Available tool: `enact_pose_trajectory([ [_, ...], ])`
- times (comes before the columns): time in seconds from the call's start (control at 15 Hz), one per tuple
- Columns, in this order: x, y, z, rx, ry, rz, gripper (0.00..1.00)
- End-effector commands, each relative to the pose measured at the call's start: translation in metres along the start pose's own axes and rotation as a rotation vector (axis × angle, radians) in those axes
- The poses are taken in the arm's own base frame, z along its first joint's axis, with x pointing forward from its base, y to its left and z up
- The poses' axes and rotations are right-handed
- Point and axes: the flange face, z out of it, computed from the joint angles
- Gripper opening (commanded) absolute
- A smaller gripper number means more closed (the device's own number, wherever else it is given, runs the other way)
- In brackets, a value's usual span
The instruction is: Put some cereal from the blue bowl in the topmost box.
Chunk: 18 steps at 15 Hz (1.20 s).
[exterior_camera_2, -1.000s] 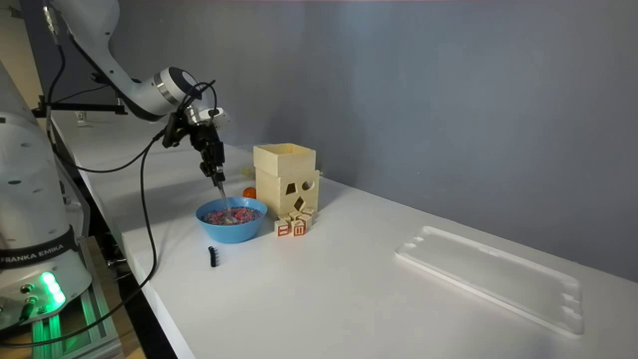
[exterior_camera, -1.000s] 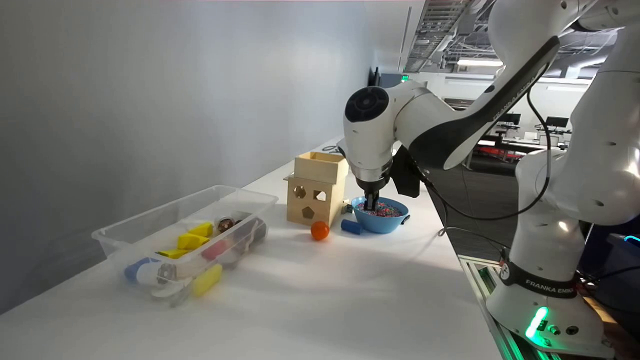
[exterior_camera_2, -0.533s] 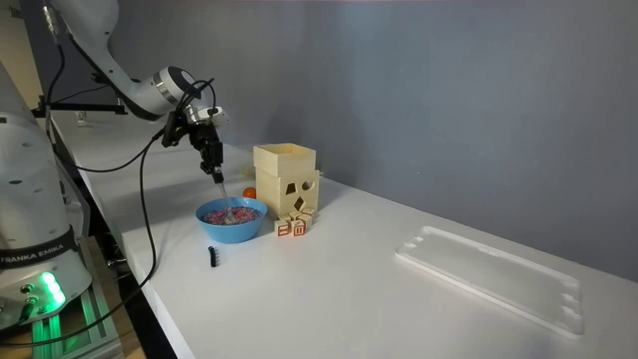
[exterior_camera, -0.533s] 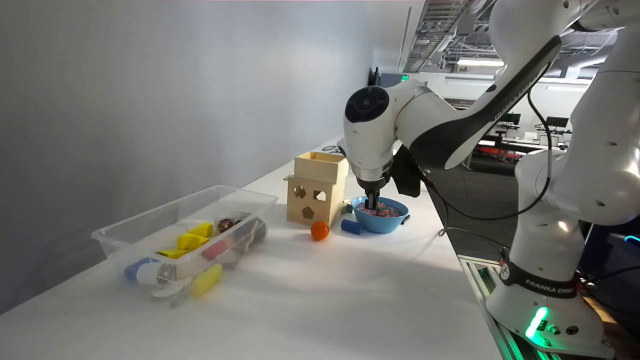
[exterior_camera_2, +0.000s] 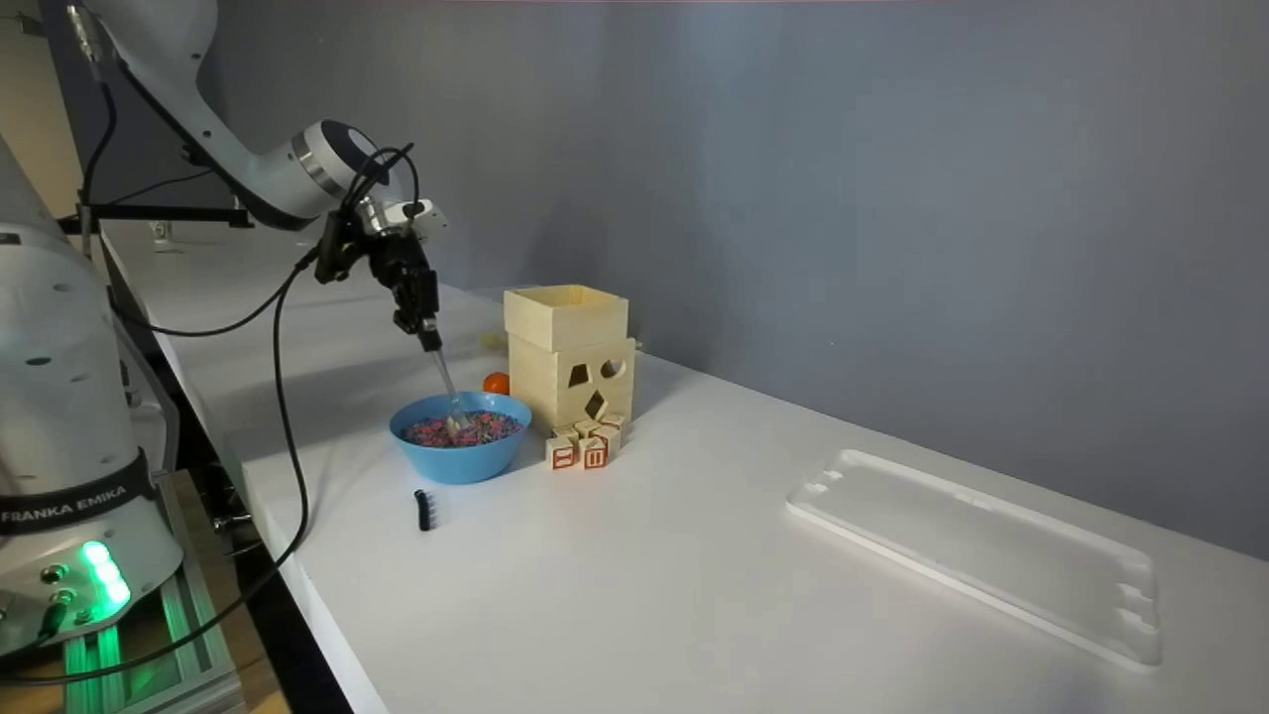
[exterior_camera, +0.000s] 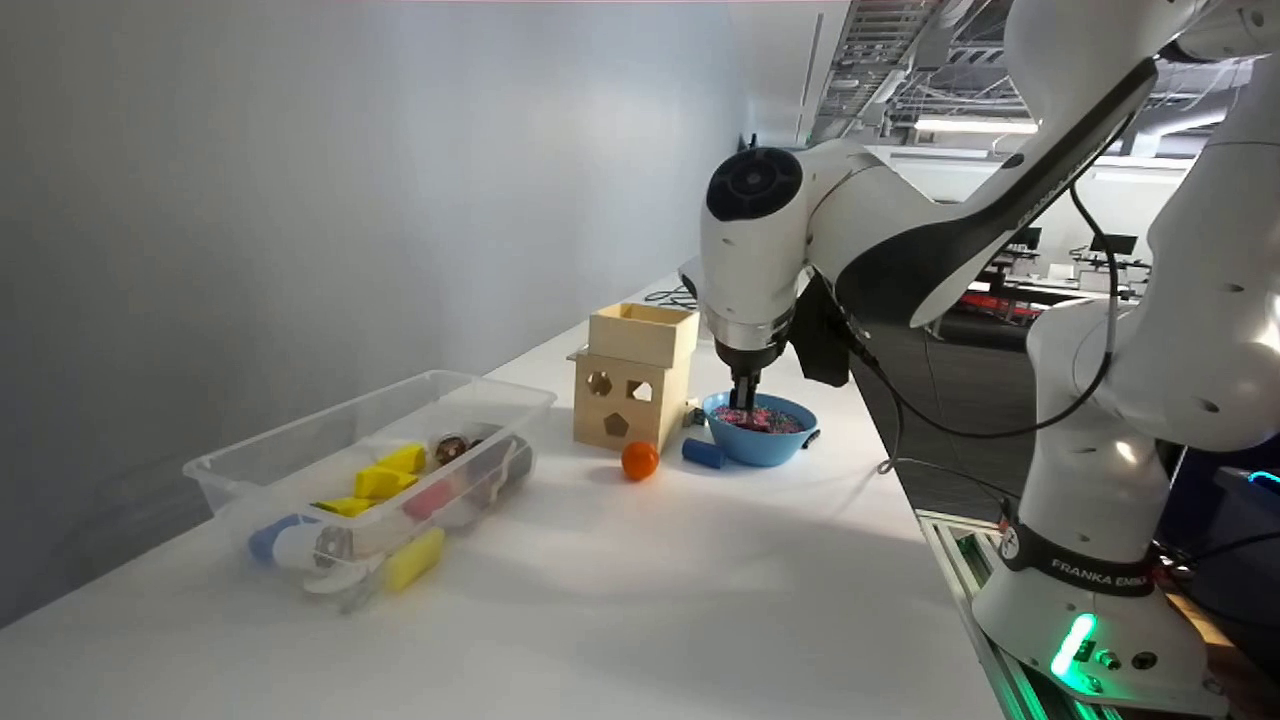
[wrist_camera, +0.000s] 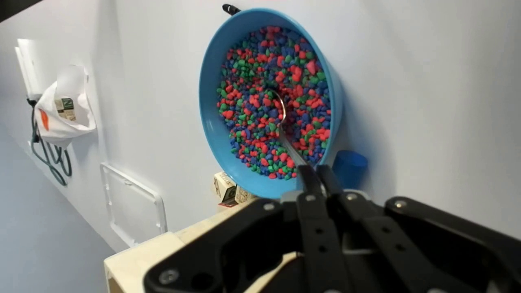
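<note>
The blue bowl (exterior_camera: 760,448) shows in both exterior views (exterior_camera_2: 461,464) and the wrist view (wrist_camera: 220,138). It holds the cereal (wrist_camera: 252,114), small red, blue and green bits. My gripper (exterior_camera_2: 431,342) is over the bowl, pointing down. In the wrist view, my gripper (wrist_camera: 313,167) is shut on the handle of a spoon (wrist_camera: 291,148). The spoon (exterior_camera_2: 446,375) slants into the bowl. Its tip is among the bits; how much it carries I cannot tell. The topmost box (exterior_camera: 635,338), plain tan and open-topped, sits on a tan box with cut-outs (exterior_camera_2: 545,387), beside the bowl.
An orange ball (exterior_camera: 640,461) and a blue cylinder (exterior_camera: 703,453) lie near the bowl. Letter blocks (exterior_camera_2: 580,451) stand by the lower box. A black clip (exterior_camera_2: 424,511) lies near the bowl. A clear bin (exterior_camera: 450,385), a clear lid (exterior_camera_2: 972,555) and a white bag (wrist_camera: 65,128) also show.
My gripper has risen a little, and the arm has drawn back slightly. The spoon has come up slightly with it, its tip still in the bowl. The bowl and boxes have not moved.
</note>
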Motion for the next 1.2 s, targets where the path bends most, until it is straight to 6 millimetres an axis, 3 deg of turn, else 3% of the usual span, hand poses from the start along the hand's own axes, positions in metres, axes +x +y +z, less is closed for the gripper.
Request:
enact_pose_trajectory([
  [0.0, -0.013, 0.012, -0.027, 0.038, 0.043, 0.021, 0.01],
  [0.4, -0.015, 0.024, -0.028, 0.184, 0.063, 0.028, 0.01],
  [1.13, -0.014, 0.03, 0.018, 0.097, 0.0, 0.038, 0.01],
])
